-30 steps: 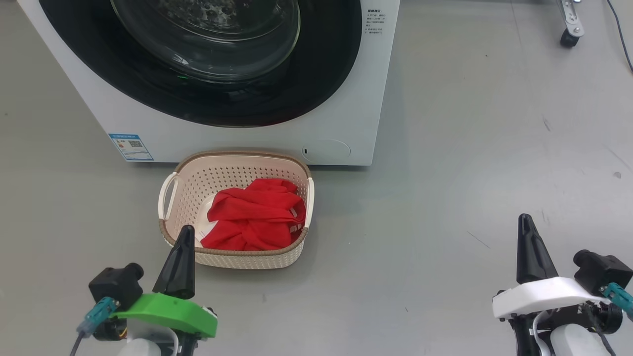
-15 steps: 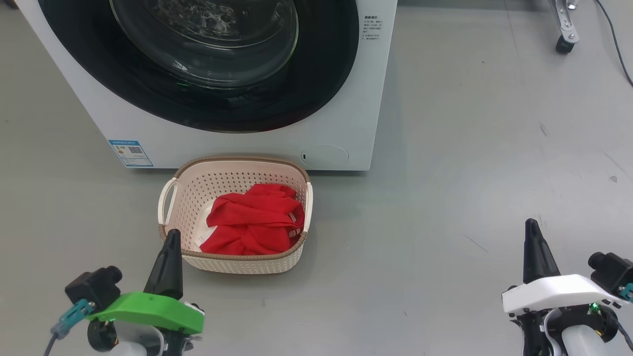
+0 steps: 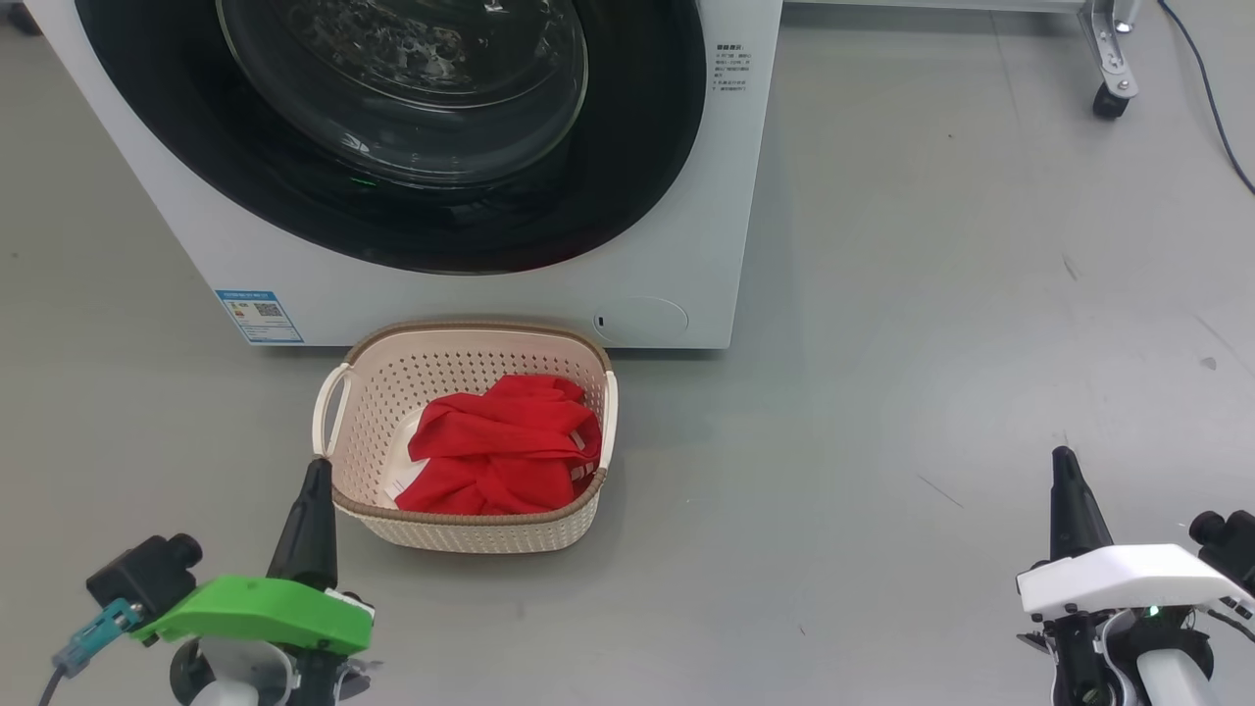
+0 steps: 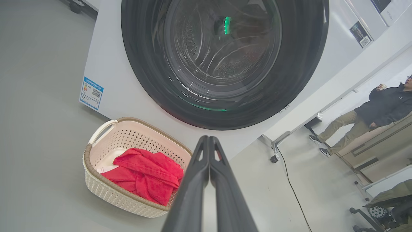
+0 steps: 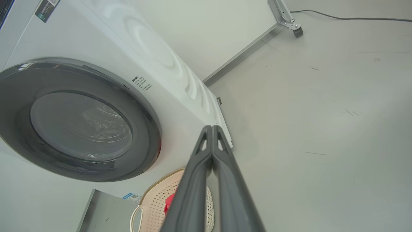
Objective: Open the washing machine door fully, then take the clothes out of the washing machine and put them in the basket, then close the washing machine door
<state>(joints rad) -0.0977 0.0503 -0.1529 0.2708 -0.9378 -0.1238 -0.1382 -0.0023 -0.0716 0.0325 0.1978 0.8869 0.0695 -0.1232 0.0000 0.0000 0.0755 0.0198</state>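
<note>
The white washing machine (image 3: 686, 196) stands at the top of the head view, its black-rimmed round door (image 3: 627, 176) lying flat against its front. The door (image 4: 299, 64) and its glass bowl (image 5: 80, 125) also show in both wrist views. On the floor just before the machine sits the cream basket (image 3: 471, 520) with the red clothes (image 3: 495, 446) heaped inside; the basket (image 4: 106, 190) holds the same red heap (image 4: 145, 175) in the left wrist view. My left gripper (image 3: 316, 471) is shut and empty beside the basket's near left corner. Far right, my right gripper (image 3: 1062, 461) is shut and empty.
A caster leg (image 3: 1113, 59) and a dark cable (image 3: 1206, 88) lie at the far right of the grey floor (image 3: 882, 343). A person (image 4: 370, 119) stands in the distance in the left wrist view, near a bench.
The head camera has drawn back, so the machine and basket sit slightly lower. Both grippers have dropped lower in view; the left one has drifted left.
</note>
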